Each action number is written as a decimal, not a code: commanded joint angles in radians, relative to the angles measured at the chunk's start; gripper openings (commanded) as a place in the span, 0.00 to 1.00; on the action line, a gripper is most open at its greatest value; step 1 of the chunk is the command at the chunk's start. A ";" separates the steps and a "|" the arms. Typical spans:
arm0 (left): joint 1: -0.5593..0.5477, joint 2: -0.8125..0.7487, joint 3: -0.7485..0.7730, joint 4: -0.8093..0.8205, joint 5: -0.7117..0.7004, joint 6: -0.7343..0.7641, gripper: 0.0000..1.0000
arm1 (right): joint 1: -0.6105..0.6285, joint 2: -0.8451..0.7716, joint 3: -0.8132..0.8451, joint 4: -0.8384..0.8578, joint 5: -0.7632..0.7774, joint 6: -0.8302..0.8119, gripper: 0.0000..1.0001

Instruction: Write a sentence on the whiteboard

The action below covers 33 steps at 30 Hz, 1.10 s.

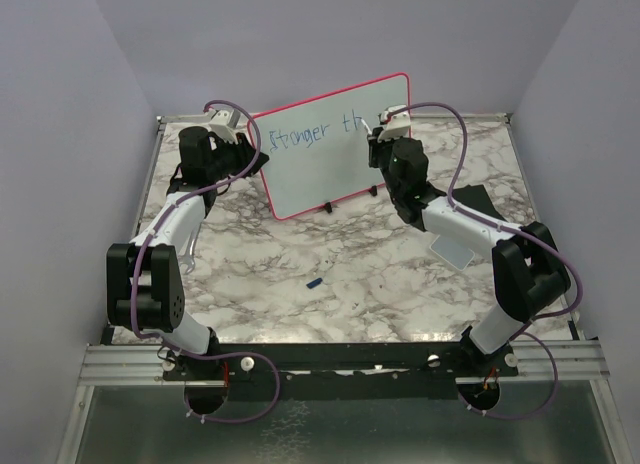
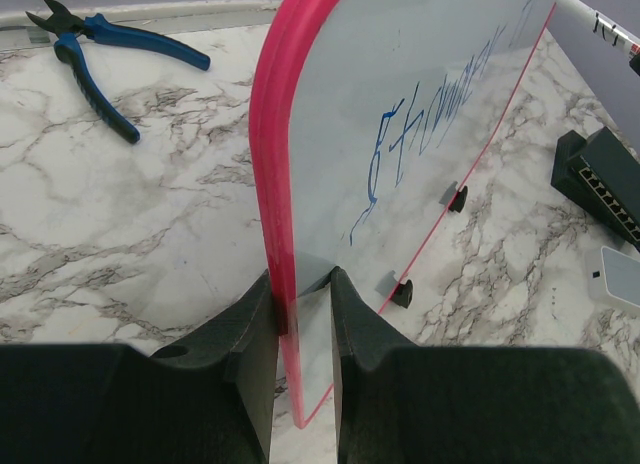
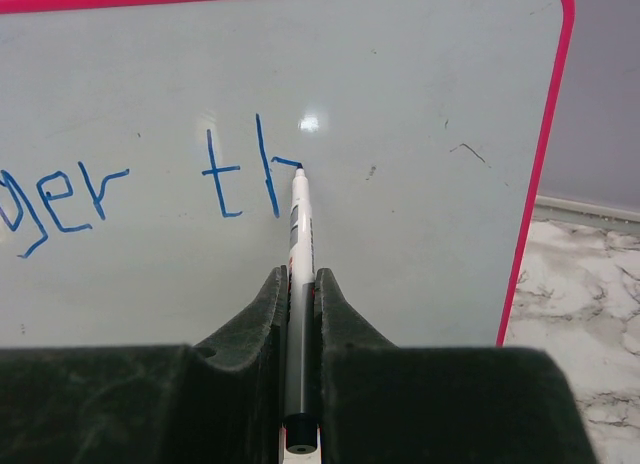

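The whiteboard [image 1: 330, 159] stands tilted on two black feet at the back of the table. Its pink-red frame also shows in the left wrist view [image 2: 268, 184]. The sentence [image 1: 315, 134] is one row of blue lettering that reads "Stronger th". My left gripper [image 1: 257, 150] is shut on the board's left edge, one finger on each side [image 2: 302, 284]. My right gripper [image 1: 379, 136] is shut on a white marker [image 3: 298, 224]. The marker's blue tip touches the board at the arch of the "h" [image 3: 268, 179]. The board fills the right wrist view [image 3: 430, 104].
Blue-handled pliers [image 2: 100, 54] lie behind the board on the left. A black network switch [image 2: 600, 184] and a small grey pad [image 1: 455, 250] lie on the right under my right arm. A small blue cap [image 1: 314, 282] lies on the marble table [image 1: 300, 254] in the near middle.
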 commanded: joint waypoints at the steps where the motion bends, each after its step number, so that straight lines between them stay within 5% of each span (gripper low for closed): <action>1: -0.011 -0.013 0.007 -0.039 -0.025 0.032 0.09 | -0.012 0.022 0.025 -0.032 0.031 0.006 0.01; 33: -0.013 -0.017 0.006 -0.038 -0.027 0.029 0.09 | -0.012 0.011 -0.052 -0.051 0.006 0.060 0.01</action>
